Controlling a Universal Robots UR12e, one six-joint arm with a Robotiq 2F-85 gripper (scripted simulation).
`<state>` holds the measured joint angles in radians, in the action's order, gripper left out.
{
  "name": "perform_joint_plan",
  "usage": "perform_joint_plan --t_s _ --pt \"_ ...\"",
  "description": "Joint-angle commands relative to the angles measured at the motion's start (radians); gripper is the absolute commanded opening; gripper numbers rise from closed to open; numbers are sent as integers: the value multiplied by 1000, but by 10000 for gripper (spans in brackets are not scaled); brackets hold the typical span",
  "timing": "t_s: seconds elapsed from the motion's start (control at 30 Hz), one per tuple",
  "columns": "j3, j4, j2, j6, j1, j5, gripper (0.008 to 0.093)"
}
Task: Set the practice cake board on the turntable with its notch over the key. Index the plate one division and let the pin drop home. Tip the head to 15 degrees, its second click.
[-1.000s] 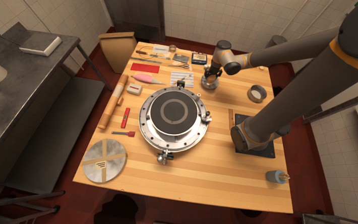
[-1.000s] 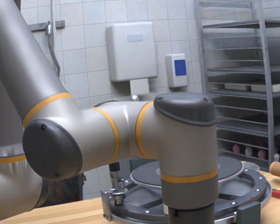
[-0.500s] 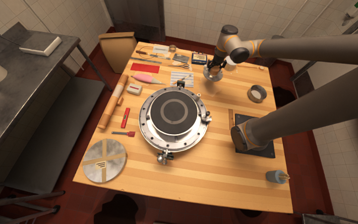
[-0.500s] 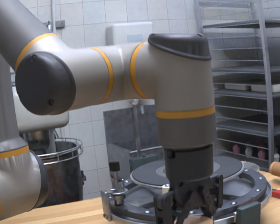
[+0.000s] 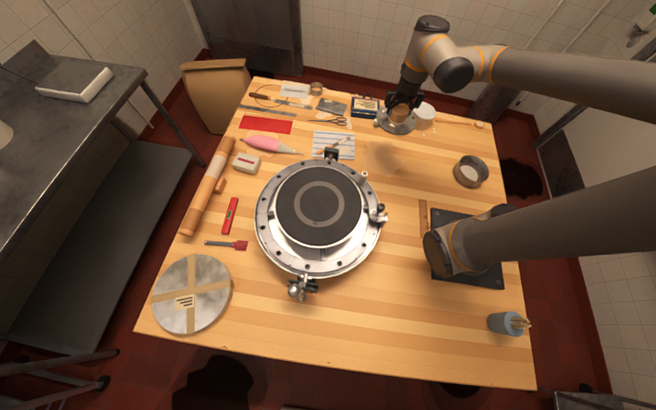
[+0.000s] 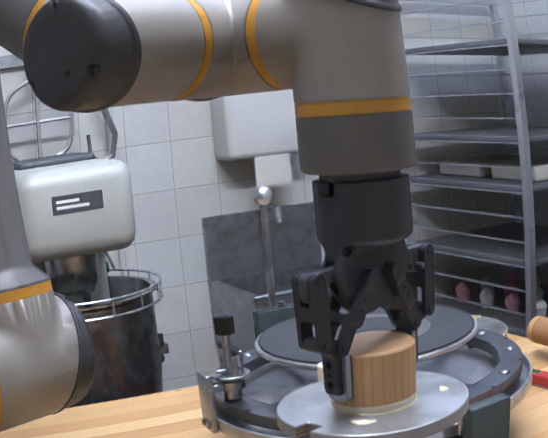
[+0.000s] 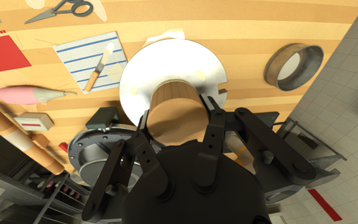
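The turntable's key is hidden from me; I see only its dark round top [image 5: 318, 205] with a grey ring, set in a drilled index plate [image 5: 317, 219] at the table's middle. I hold the practice cake board [image 7: 172, 75], a silver disc carrying a tan dummy cake [image 6: 379, 367], by the dummy's sides in my gripper [image 7: 176, 111]. The board is lifted above the far side of the table [image 5: 396, 118], and its notch [image 7: 221, 87] shows at the rim. An index pin knob [image 6: 225, 345] stands at the plate's edge.
A white tub [image 5: 424, 115] stands right beside the lifted board, and a metal ring [image 5: 471, 171] lies toward the arm's base [image 5: 466, 250]. A striped cloth with a spatula [image 7: 91, 62], scissors, a piping bag [image 7: 29, 94] and a rolling pin [image 5: 207, 186] lie on the table's far and left parts.
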<state>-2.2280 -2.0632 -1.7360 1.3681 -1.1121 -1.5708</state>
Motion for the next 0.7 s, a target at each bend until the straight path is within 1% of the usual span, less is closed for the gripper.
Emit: perform_joint_plan --t_s 0.0,0.3,0.67 --pt "5 6 -3 0 0 0 80" --pt "31 52 -22 0 0 0 80" --pt "36 60 -26 -1 0 0 80"
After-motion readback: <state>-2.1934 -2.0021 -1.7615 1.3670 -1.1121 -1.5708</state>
